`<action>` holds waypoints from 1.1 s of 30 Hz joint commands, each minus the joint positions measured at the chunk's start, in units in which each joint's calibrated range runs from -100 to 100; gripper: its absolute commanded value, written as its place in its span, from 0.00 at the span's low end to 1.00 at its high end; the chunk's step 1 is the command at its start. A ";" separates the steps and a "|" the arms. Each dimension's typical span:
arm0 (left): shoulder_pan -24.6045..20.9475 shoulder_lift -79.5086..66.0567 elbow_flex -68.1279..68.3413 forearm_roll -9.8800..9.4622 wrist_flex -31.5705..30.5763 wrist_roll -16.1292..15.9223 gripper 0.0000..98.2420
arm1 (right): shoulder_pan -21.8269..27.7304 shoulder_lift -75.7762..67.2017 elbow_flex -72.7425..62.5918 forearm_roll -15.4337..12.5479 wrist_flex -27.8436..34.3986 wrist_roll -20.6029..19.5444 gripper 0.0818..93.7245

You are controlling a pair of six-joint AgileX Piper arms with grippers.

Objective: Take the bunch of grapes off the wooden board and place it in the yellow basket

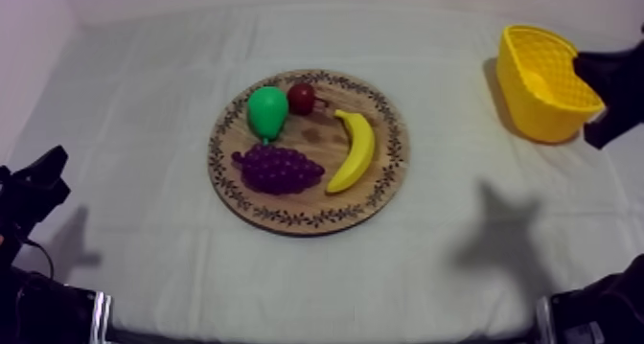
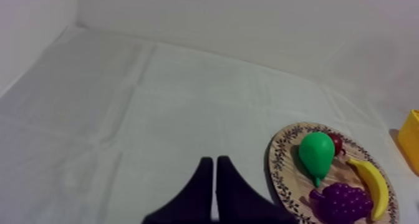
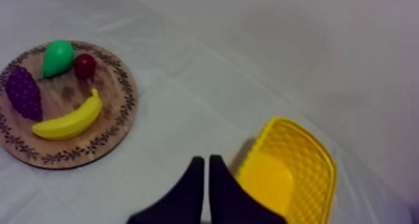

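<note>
The purple bunch of grapes (image 1: 278, 168) lies on the front left of the round wooden board (image 1: 316, 211), beside a green pear (image 1: 267, 111), a small red fruit (image 1: 302, 98) and a banana (image 1: 355, 151). The yellow basket (image 1: 543, 80) stands at the far right. My left arm (image 1: 34, 190) rests low at the left, and its gripper (image 2: 215, 161) is shut on nothing, well left of the board (image 2: 282, 170) and grapes (image 2: 340, 201). My right arm (image 1: 613, 80) hangs by the basket. Its gripper (image 3: 206, 159) is shut and empty beside the basket (image 3: 312, 176), far from the grapes (image 3: 24, 92).
Grey-white cloth covers the whole table, with open room on every side of the board. A pale wall runs along the back and the left side. The right arm's shadow falls on the cloth in front of the basket.
</note>
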 commanded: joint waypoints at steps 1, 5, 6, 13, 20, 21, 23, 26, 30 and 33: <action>-0.01 0.00 -0.04 -0.04 -0.03 0.01 0.00 | -2.61 6.07 -7.81 0.42 2.74 -0.37 0.01; -0.01 0.00 -0.04 -0.04 -0.03 0.01 0.00 | -6.50 12.47 -15.90 1.15 8.09 -1.17 0.01; -0.01 0.00 -0.04 -0.04 -0.03 0.01 0.00 | -7.43 14.01 -17.82 1.29 9.46 -1.32 0.01; -0.01 0.00 -0.04 -0.04 -0.03 0.01 0.00 | -12.07 24.43 -29.30 1.79 16.62 -1.50 0.01; -0.01 0.00 -0.04 -0.04 -0.03 0.01 0.00 | -15.07 35.89 -42.03 1.72 24.37 -1.10 0.01; -0.01 0.00 -0.04 -0.04 -0.03 0.01 0.00 | -15.54 37.64 -44.01 1.79 25.67 -1.05 0.01; -0.01 0.00 -0.04 -0.04 -0.03 -0.01 0.00 | -16.48 41.18 -47.93 1.94 28.21 -0.99 0.01; -0.01 0.00 -0.04 -0.04 -0.03 0.00 0.00 | -17.55 46.22 -53.66 2.02 31.37 -0.89 0.01; -0.01 0.00 -0.04 -0.04 -0.03 0.01 0.00 | -18.77 52.17 -60.05 2.00 34.60 -0.80 0.01; -0.01 0.00 -0.04 -0.04 -0.03 0.01 0.00 | -19.88 56.17 -63.58 2.27 36.97 -0.69 0.00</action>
